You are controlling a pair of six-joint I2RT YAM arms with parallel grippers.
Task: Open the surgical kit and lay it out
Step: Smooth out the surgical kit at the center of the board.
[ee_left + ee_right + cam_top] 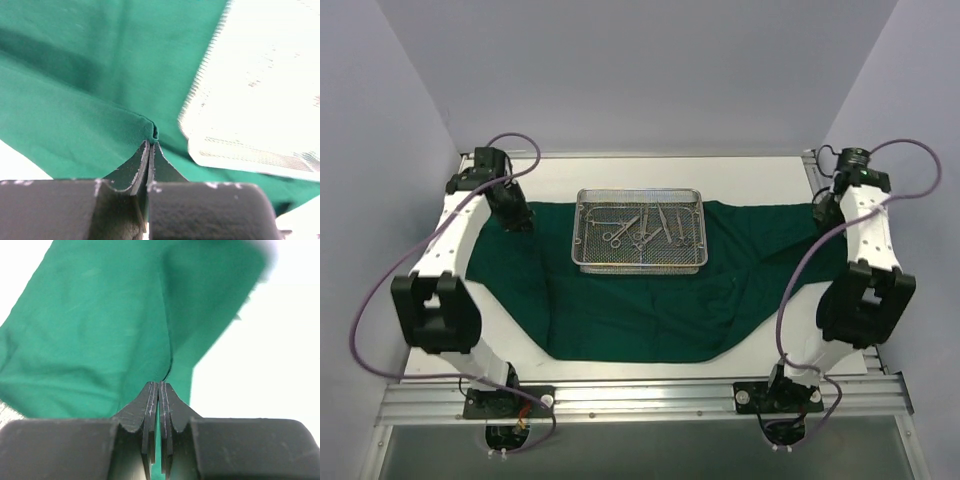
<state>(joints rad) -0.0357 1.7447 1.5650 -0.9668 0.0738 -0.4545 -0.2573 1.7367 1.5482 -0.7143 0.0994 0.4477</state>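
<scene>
White bench (620, 172) carries a dark green cloth (640, 315) (wire-mesh tray (640, 263) of steel instruments (642, 229) atop it); left pincer (151, 145) and right pincer (159, 386) each close tight on its fabric.

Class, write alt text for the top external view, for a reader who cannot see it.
From above, a dark green cloth lies spread on a white table, with a wire-mesh tray of steel instruments on its far half. The left gripper and right gripper each hold a far corner.
</scene>
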